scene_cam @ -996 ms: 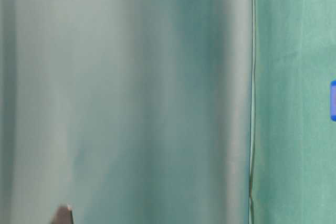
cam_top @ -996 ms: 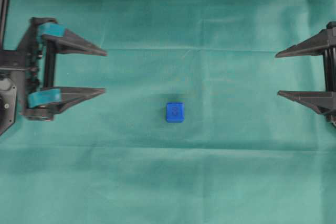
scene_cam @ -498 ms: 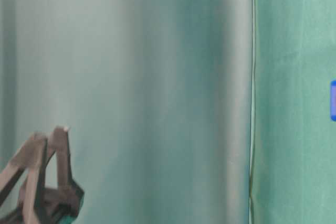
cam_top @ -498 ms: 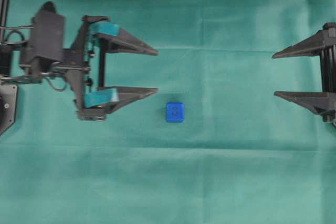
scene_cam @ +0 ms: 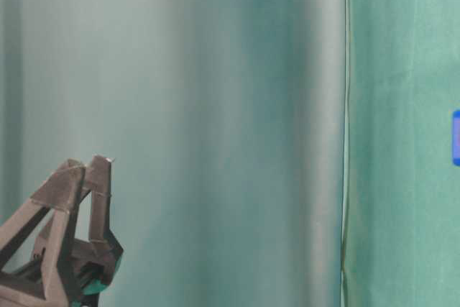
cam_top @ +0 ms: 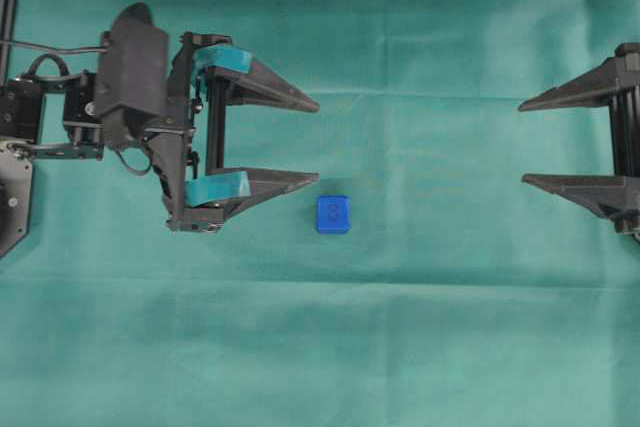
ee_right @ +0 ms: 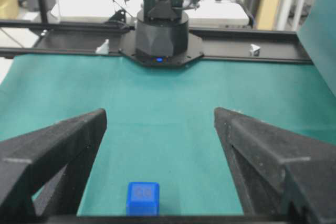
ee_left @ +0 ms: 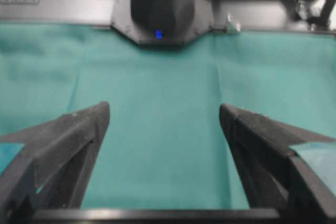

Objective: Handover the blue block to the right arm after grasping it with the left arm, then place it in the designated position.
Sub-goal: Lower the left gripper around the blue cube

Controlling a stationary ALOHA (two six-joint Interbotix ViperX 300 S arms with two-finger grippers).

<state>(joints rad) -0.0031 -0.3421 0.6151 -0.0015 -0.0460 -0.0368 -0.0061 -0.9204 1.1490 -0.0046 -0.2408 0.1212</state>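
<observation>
1. Left gripper (cam_top: pixel 318 143), teal-banded, jaws spread wide, nothing between them, over the green cloth (cam_top: pixel 330 347) covering the counter.
2. Blue block (cam_top: pixel 333 214) sits flat on the cloth near centre, just beside the left gripper's lower fingertip, apart from it.
3. Cloth shows fold creases.
4. Right gripper (cam_top: pixel 524 143), all black, at the right edge, spread wide and empty, well apart from the block.

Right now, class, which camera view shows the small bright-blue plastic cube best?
The overhead view: the small bright-blue plastic cube sits whole and unobstructed on the cloth. The right wrist view cuts off its bottom, the table-level view catches only a sliver at its right edge, and the left wrist view misses it.
</observation>
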